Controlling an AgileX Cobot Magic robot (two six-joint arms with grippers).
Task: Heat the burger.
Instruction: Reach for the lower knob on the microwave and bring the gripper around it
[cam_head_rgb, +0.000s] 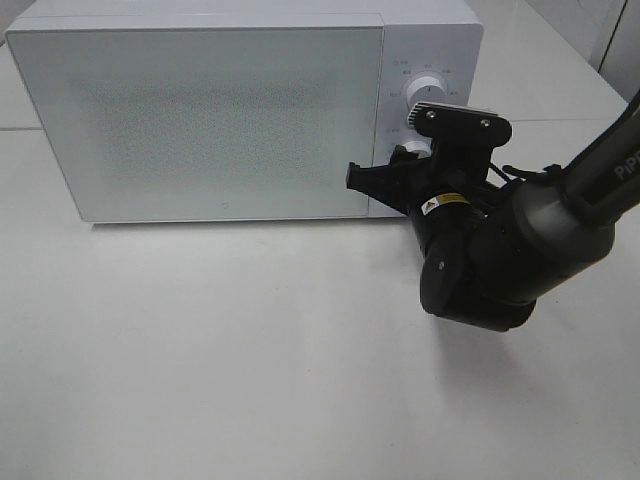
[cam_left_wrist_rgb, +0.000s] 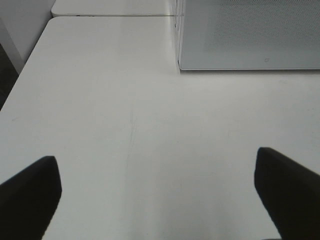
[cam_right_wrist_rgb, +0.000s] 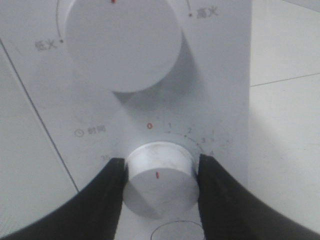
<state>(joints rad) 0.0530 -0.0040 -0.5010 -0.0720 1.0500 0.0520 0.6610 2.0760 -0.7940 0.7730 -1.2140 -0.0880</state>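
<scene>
The burger shows in none of the views, so where it lies relative to either set of jaws cannot be told; the microwave (cam_head_rgb: 200, 110) has its door (cam_head_rgb: 200, 120) shut, and the frosted, speckled panel lets nothing behind it be made out.

The right gripper (cam_right_wrist_rgb: 161, 162) is at the microwave's control strip, on the right of the door in the high view; its jaws are clamped on the timer dial (cam_right_wrist_rgb: 160, 180), one black finger (cam_right_wrist_rgb: 107, 200) pressed to each side of the white knob; the dial's red mark points roughly toward the red 0 of the number scale printed around it. The upper dial (cam_right_wrist_rgb: 122, 42) (cam_head_rgb: 428, 88) on the same strip is untouched and apart from the fingers; in the high view it shows just beyond the gripper's body.

The left gripper (cam_left_wrist_rgb: 159, 192) is well apart from the microwave; its jaws stand wide apart with nothing between them, only bare white desk (cam_head_rgb: 250, 350) showing in the gap; the microwave's front lower corner is in sight of the left wrist view, well ahead of the fingertips.

The microwave stands along the far edge of the desk, its door facing the near edge; the right arm reaches in from the desk's right edge.
</scene>
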